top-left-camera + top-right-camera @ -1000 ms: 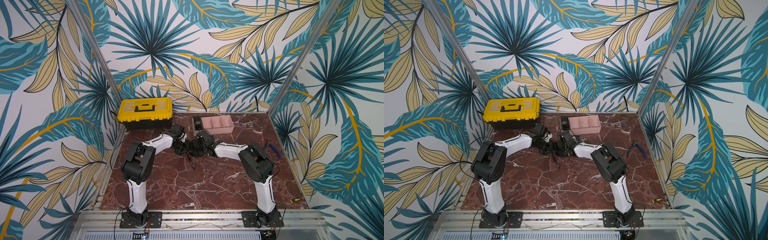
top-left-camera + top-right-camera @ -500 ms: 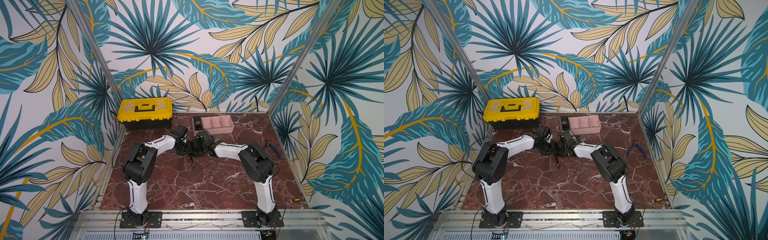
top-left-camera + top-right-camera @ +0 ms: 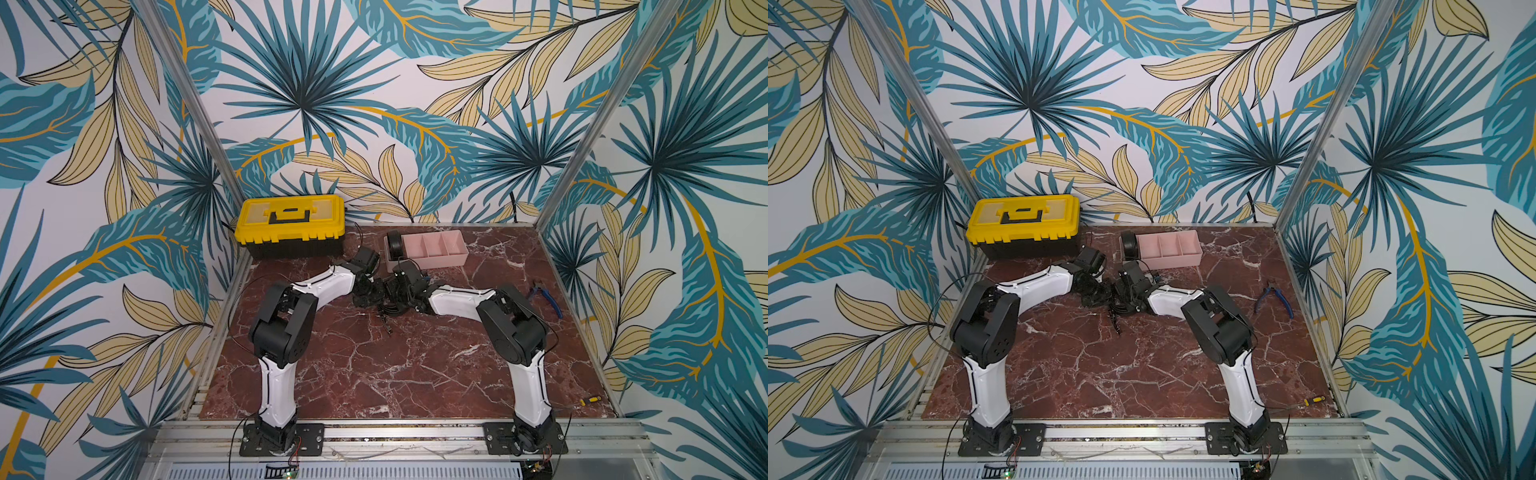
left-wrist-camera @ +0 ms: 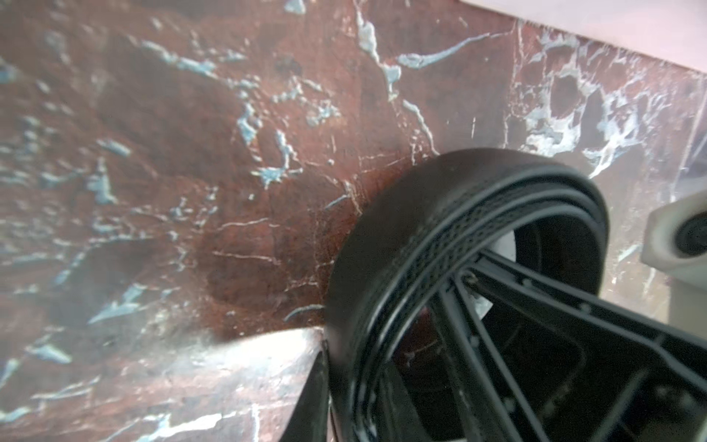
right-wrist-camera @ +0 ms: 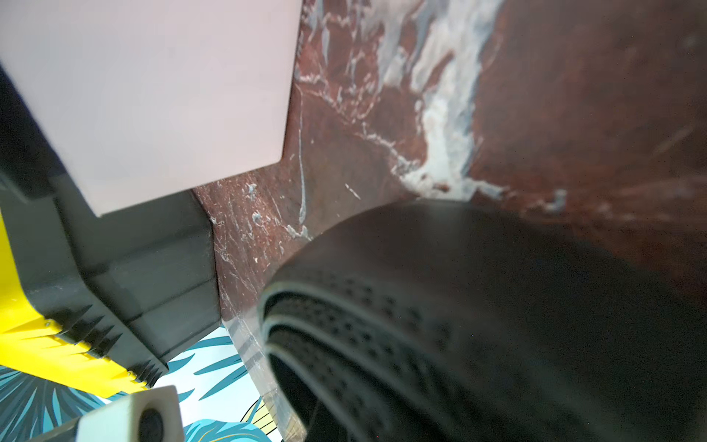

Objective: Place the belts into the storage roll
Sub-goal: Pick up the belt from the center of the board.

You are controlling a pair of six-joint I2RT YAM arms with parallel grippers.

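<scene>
Left claw clenched, seemingly on the coiled belt (image 4: 421, 237); right claw shut, nothing clearly held; mid-coiling, so next carry it into the storage roll (image 3: 453, 259), free compartment.

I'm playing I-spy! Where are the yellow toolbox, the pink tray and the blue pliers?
yellow toolbox (image 3: 289, 227): in a top view, on its lid.
pink tray (image 3: 440, 260): in a top view, on its front wall.
blue pliers (image 3: 1282, 306): in a top view, on one handle.
</scene>
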